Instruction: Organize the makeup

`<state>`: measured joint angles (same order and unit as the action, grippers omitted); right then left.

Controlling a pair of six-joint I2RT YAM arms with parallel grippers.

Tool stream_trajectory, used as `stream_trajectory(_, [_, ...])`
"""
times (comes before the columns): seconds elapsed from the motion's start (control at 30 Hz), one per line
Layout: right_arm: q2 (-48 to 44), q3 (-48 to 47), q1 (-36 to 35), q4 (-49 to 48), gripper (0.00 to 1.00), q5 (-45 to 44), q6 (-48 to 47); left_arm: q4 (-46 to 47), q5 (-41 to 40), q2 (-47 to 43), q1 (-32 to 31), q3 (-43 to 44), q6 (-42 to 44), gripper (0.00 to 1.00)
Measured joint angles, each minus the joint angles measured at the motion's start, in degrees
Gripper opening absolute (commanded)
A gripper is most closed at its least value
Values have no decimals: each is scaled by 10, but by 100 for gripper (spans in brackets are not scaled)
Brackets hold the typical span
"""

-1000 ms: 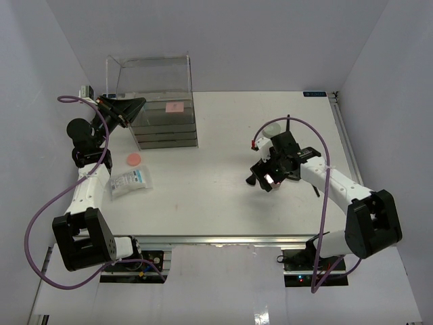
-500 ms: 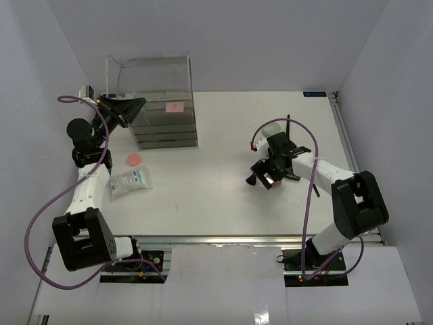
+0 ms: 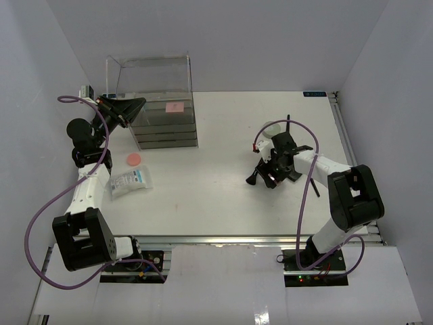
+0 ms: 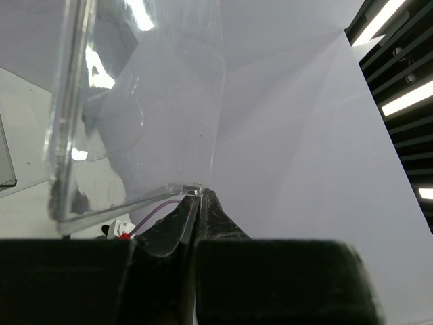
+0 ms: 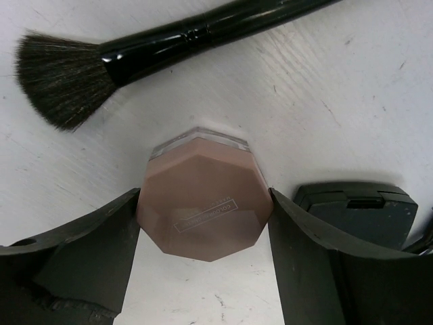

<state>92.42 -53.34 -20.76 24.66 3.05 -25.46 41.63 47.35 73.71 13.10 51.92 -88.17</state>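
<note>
My right gripper [image 3: 271, 175] [image 5: 204, 203] is shut on a pink octagonal jar [image 5: 203, 210], low over the table, one finger against each side. A black brush [image 5: 169, 40] lies just beyond the jar, and its bristle head shows in the top view [image 3: 252, 179]. A black square compact [image 5: 355, 210] lies right of the jar. A pale round disc [image 3: 272, 128] and a slim black brush [image 3: 289, 124] lie behind the gripper. A pink disc [image 3: 135, 159] lies at the left. A pink palette [image 3: 175, 107] rests in the clear box [image 3: 166, 132]. My left gripper [image 3: 137, 103] [image 4: 198, 193] is shut on the box's raised clear lid [image 4: 149, 115].
A white sachet [image 3: 130, 181] lies near the left arm, in front of the pink disc. A short black stick [image 3: 316, 189] lies in front of the right forearm. The clear box stands at the back left with white walls close behind and to the left.
The right arm's elbow has swung in towards the left and the wrist has turned, while its gripper came down to the pink jar. The left arm has not moved.
</note>
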Motion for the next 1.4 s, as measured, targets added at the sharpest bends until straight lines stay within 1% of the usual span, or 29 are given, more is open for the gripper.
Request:
stream_trajectory(0.1, [0, 0, 0, -2, 51, 15, -10, 0, 0, 0, 0, 0, 0, 0])
stream_trajectory(0.17, [0, 0, 0, -3, 39, 22, -17, 0, 0, 0, 0, 0, 0, 0])
stream_trajectory(0.27, [-3, 0, 0, 1, 24, 37, -28, 0, 0, 0, 0, 0, -1, 0])
stream_trajectory(0.37, [-20, -6, -4, 21, 14, 59, -44, 0, 0, 0, 0, 0, -3, 0])
stream_trajectory(0.43, [-40, -20, -13, 41, 9, 76, -60, 0, 0, 0, 0, 0, -4, 0])
stream_trajectory(0.57, [-77, -77, -68, 64, 9, 96, -97, 0, 0, 0, 0, 0, -5, 0])
stream_trajectory(0.67, [-79, -133, -163, 68, 9, 64, -133, 0, 0, 0, 0, 0, -7, 0])
stream_trajectory(0.8, [-39, -212, -294, 57, 9, 4, -186, 0, 0, 0, 0, 0, -8, 0])
stream_trajectory(0.93, [46, -312, -370, 23, 10, -72, -242, 0, 0, 0, 0, 0, -8, 0])
stream_trajectory(1.13, [174, -417, -421, -77, 11, -177, -331, 0, 0, 0, 0, 0, -9, 0])
stream_trajectory(1.27, [251, -468, -423, -169, 10, -225, -385, 0, 0, 0, 0, 0, -12, 0])
stream_trajectory(1.4, [298, -495, -415, -249, 10, -256, -441, 0, 0, 0, 0, 1, -16, 0])
